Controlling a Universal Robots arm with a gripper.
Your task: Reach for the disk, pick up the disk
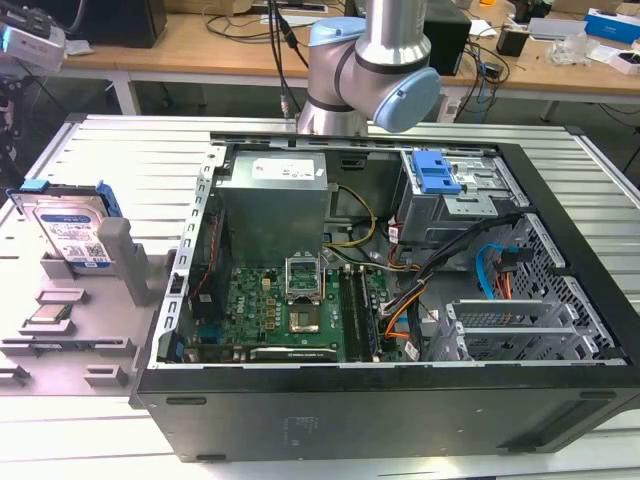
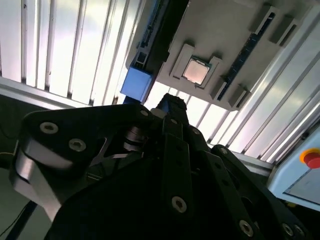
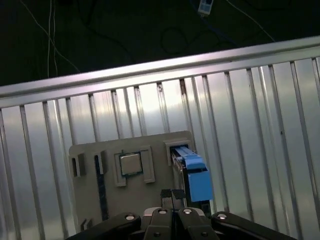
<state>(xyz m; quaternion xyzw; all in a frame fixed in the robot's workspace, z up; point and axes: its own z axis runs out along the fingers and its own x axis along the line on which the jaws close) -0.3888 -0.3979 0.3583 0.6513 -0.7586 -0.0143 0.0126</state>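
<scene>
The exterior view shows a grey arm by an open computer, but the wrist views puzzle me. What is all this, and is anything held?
The robot arm carries a black gripper at its tip; the exterior view comes from a camera off the arm. The wrist views look down past the gripper, shut and holding nothing. At the exterior view's left, beside the open computer case, a grey holder tray carries the disk, a hard drive standing on edge in blue rails, and a flat CPU chip. The gripper hangs above them, touching neither.
</scene>
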